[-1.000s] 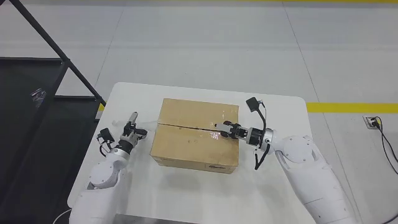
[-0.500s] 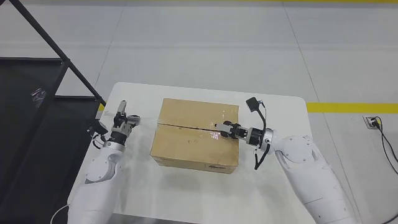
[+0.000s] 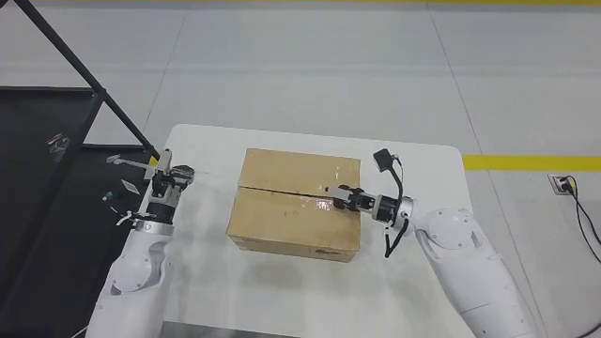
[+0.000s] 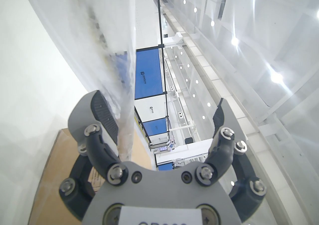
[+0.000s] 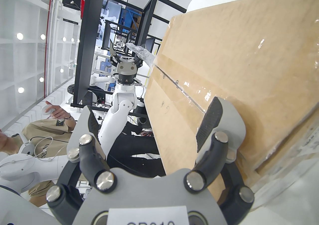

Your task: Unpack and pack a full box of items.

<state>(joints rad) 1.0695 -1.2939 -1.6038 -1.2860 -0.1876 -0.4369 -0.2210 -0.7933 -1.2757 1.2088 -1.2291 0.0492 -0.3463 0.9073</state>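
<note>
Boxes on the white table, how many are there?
1. The cardboard box sits mid-table, flaps closed. The right end effector is over its top seam, the left end effector off to its side. Anything inside is hidden.

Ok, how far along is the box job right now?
Looks done: a clear tape strip is peeled from the cardboard box and clings to the left gripper, jaws open. In hand: the right gripper rests open by the seam. To do: flaps are shut, nothing unpacked.

Matt brown cardboard box (image 3: 296, 205), glossy clear tape (image 4: 124, 111), smooth white table (image 3: 413, 164)
</note>
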